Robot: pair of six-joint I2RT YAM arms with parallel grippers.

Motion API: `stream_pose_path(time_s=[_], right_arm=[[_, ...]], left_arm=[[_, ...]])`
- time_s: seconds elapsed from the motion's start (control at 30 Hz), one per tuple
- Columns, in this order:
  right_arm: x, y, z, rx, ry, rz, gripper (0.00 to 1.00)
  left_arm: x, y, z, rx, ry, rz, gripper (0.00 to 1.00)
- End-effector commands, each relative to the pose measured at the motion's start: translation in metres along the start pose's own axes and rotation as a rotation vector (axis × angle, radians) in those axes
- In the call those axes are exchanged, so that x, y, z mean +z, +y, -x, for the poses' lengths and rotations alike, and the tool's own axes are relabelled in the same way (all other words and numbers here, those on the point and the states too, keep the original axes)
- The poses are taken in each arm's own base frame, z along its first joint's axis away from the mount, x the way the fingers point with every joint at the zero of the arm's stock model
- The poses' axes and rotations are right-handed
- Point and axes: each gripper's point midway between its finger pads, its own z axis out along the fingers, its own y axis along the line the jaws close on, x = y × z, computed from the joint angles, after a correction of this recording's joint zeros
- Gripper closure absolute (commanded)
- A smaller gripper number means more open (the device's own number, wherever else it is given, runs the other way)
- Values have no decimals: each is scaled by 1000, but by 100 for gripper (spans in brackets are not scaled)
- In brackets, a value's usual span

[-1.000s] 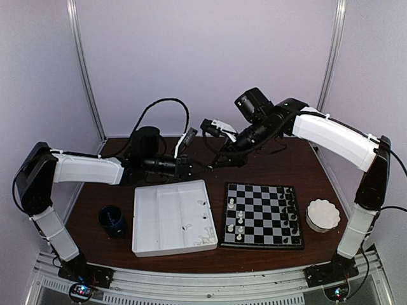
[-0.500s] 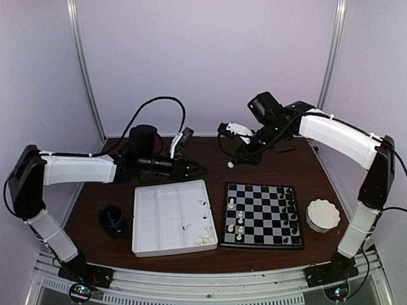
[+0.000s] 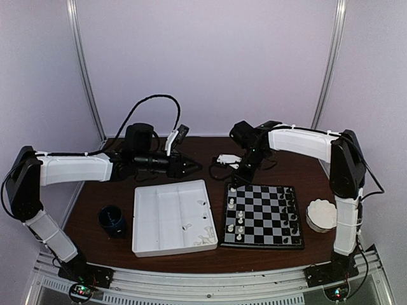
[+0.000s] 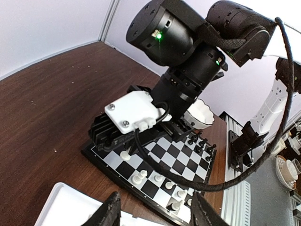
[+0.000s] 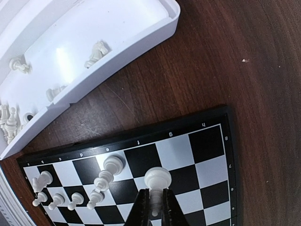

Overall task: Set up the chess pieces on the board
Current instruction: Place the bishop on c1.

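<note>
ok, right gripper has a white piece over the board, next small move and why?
Probably lower the right gripper straight down to seat the white piece on the square beneath, before opening. It is shut on that piece above the board, beside other standing white pieces; contact isn't visible.

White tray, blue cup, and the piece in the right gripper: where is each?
white tray [image 3: 160, 221]: top view, its bare floor.
blue cup [image 3: 113, 220]: top view, its dark inside.
white piece [image 5: 157, 178]: right wrist view, its round head.

One board [image 3: 264, 215], one white tray [image 3: 164, 219], one dark cup [image 3: 112, 220], one white bowl [image 3: 322, 214].
</note>
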Motion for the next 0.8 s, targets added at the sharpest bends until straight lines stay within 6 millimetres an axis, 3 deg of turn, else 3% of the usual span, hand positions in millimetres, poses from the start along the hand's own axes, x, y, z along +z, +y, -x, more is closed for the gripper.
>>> stream_pose_path(time_s=[0.0, 0.77], right_arm=[[-3, 0, 5, -12, 1, 2, 100], [29, 20, -9, -23, 90, 98, 100]], left_arm=[[-9, 3, 9, 31, -24, 43, 49], [-9, 10, 7, 13, -6, 60, 49]])
